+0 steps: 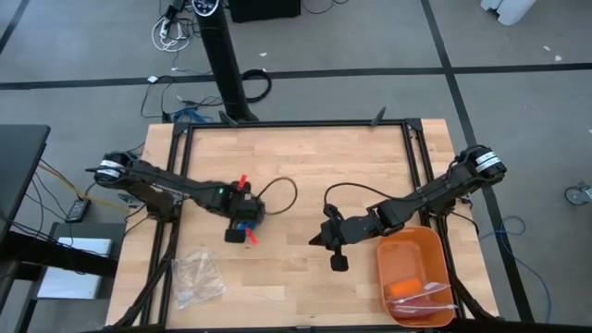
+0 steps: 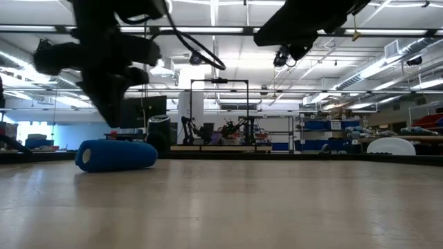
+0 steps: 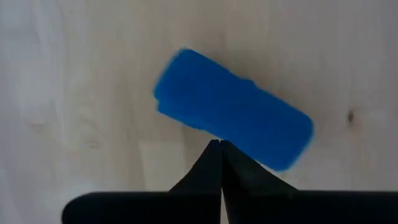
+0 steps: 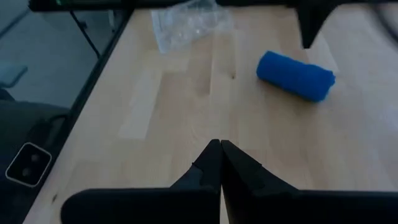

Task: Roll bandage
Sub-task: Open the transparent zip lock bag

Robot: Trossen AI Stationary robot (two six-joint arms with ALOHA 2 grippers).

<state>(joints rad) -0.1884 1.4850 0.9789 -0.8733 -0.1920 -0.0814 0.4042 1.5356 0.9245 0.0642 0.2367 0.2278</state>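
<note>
The bandage [image 2: 116, 155] is a short bright blue roll lying on its side on the wooden table, left of centre; it also shows in the left wrist view [image 3: 233, 109] and the right wrist view [image 4: 296, 75]. My left gripper [image 3: 221, 144] is shut, points down and hangs just above the roll; the low view shows a gap between its tip [image 2: 114, 123] and the roll's top. My right gripper [image 4: 221, 144] is shut with nothing in it. It hovers over the table's middle [image 1: 314, 242], slanting down toward the roll from the right.
A clear crinkly plastic bag [image 1: 197, 277] lies near the table's front left corner. An orange tray [image 1: 435, 242] with small items in it stands at the front right, beside my right arm. Black frame rails [image 1: 296, 124] run along the table's edges.
</note>
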